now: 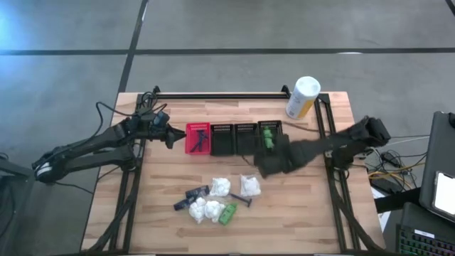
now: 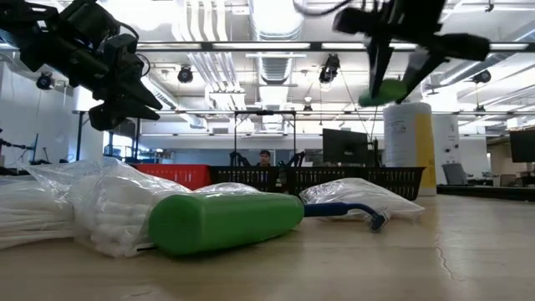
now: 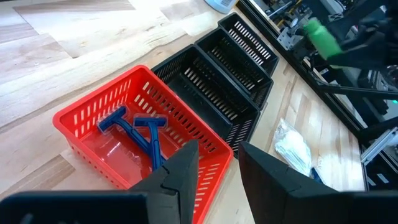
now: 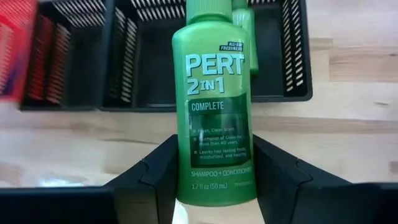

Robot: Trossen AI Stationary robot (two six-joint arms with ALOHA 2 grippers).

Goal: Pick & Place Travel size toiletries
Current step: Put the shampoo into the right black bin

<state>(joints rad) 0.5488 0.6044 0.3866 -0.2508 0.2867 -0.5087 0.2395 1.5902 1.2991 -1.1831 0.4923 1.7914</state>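
A: Shampoo bottle (image 4: 214,106), green, clamped between the right gripper (image 4: 214,180) fingers, cap pointing away from the wrist. Held in the air beside the rightmost black basket (image 1: 270,136), which already has one green bottle in it.

B: So greens probably go in that basket. What about the left gripper (image 3: 217,171)?

A: Hovers over the near edge of the red basket (image 3: 81,115). Fingers apart, nothing between them. Two blue razors (image 3: 134,130) lie in the red basket. My guess is the left arm sorts razors and the right arm sorts bottles.

B: What is left on the table?

A: A pile near the front: white wrapped bundles (image 1: 219,187), one more green bottle (image 1: 228,212), dark razors (image 1: 196,192). The two middle black baskets (image 1: 233,138) look empty from above.

B: And the tall white-and-yellow canister (image 1: 302,97)?

A: Stands at the back right corner, well apart. It looks like no part of the sorting.

B: Risk?

A: The bottle is carried lengthwise, so it must clear the basket wall before release.
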